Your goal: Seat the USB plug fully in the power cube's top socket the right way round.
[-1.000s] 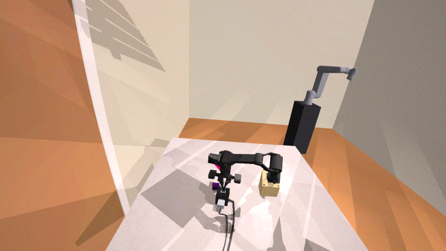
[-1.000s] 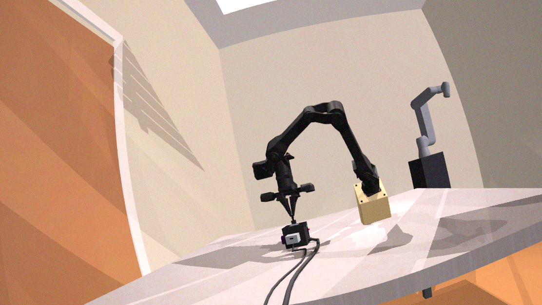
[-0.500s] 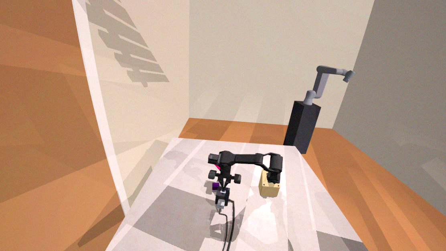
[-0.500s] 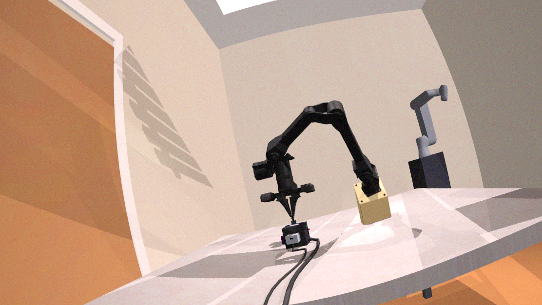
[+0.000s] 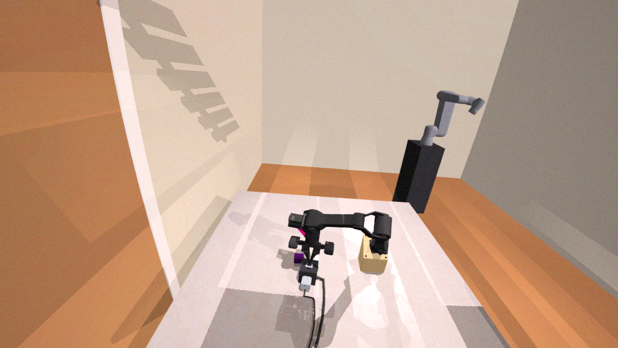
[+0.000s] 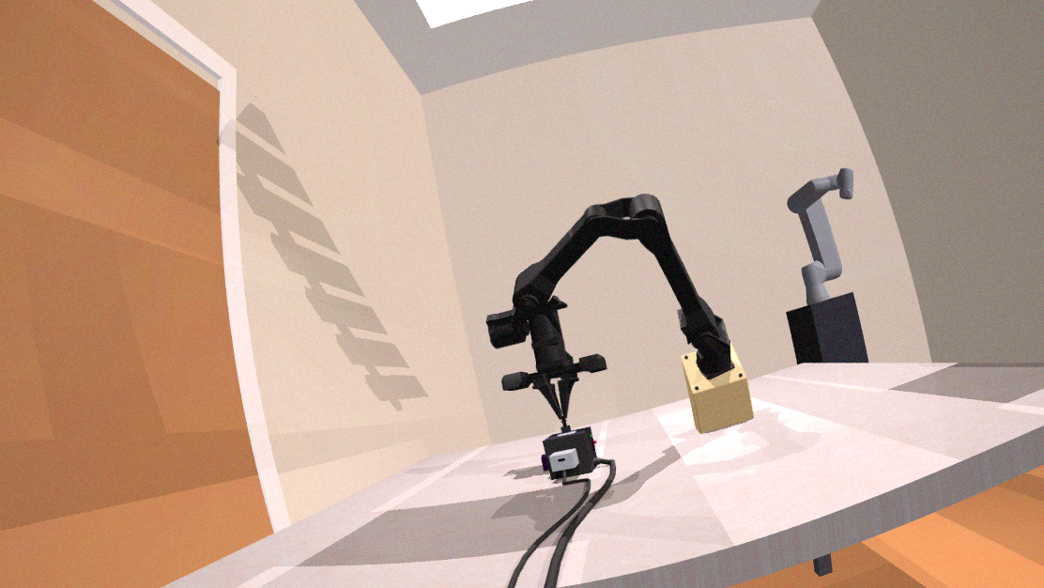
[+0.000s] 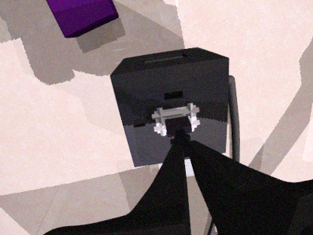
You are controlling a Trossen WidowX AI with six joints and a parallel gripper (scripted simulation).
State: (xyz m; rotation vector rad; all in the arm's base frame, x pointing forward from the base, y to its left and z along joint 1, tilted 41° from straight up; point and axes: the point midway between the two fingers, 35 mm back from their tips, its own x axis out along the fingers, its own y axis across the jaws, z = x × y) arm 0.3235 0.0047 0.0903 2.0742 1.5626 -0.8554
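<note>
USB plug [image 6: 564, 427] [image 7: 179, 126] stands directly below the pincer [image 5: 309, 262] [image 6: 563, 420] [image 7: 183, 149], clamped between its fingertips, presumably for drawing out and turning.

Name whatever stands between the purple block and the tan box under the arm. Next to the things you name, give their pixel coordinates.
The black power cube [image 6: 582, 440] stands between them, as the exterior view shows.

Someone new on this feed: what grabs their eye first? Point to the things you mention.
Probably the black robot arm [image 5: 338, 220] [image 6: 624, 226], arching from its yellow block [image 5: 373, 264] [image 6: 721, 409] down to the black power cube [image 5: 308, 274] [image 6: 582, 443] [image 7: 169, 84]. Next, the bright purple block [image 5: 298, 258] [image 7: 84, 16] beside that cube.
</note>
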